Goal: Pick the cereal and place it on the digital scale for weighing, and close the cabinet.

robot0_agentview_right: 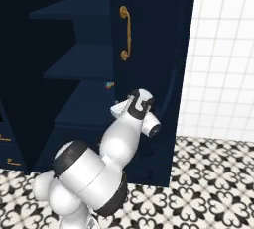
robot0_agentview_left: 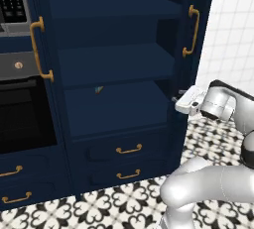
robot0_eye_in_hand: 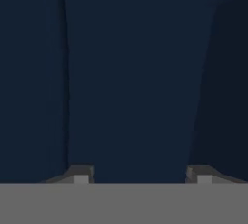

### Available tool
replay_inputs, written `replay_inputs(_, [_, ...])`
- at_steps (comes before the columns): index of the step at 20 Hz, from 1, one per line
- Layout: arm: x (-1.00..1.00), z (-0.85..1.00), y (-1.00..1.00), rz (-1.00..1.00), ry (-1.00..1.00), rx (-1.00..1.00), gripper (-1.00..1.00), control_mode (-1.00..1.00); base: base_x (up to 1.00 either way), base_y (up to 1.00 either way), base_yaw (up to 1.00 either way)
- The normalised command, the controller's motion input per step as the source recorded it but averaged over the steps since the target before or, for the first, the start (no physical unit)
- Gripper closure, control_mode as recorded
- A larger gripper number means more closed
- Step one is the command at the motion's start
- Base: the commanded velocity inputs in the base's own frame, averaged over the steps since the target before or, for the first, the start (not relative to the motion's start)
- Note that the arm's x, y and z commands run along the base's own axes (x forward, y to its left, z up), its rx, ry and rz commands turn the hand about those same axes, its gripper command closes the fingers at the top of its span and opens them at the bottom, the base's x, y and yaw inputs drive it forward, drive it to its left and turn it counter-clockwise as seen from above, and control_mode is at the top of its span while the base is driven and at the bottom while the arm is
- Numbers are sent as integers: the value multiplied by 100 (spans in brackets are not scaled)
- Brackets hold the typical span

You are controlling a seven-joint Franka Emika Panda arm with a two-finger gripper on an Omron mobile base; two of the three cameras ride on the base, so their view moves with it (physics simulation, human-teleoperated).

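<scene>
The tall navy cabinet (robot0_agentview_left: 114, 64) stands open, its dark shelves bare apart from a tiny multicoloured item (robot0_agentview_left: 99, 89) on the lower shelf, too small to identify. The right door (robot0_agentview_right: 149, 34) swings out toward me, edge-on, with a brass bar handle (robot0_agentview_right: 125, 32). My gripper (robot0_agentview_left: 174, 99) sits at that door's free edge, at lower-shelf height. In the hand view the gripper (robot0_eye_in_hand: 140, 177) is open, and a navy panel spans the gap between the two fingertips. Whether the pads touch the panel I cannot tell. The cereal and the digital scale are out of view.
A black oven (robot0_agentview_left: 20, 119) and a microwave (robot0_agentview_left: 12, 0) stand left of the cabinet. Two drawers (robot0_agentview_left: 129, 148) with brass pulls sit under the shelves. A white tiled wall (robot0_agentview_left: 233, 25) rises on the right, above a patterned black-and-white floor (robot0_agentview_left: 99, 208).
</scene>
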Motion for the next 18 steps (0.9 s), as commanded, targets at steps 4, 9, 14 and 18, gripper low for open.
replay_inputs(4, [100, -12, 31, 1, 45, 25, -100, -100, 0, 0, 0])
replay_inputs(9, [100, -25, 21, -3, 10, 24, -100, -100, 0, 0, 0])
replay_inputs(14, [100, -21, 11, -11, 0, 13, -100, -100, 0, 0, 0])
replay_inputs(18, [92, -5, 0, -5, 0, 7, -100, -100, 0, 0, 0])
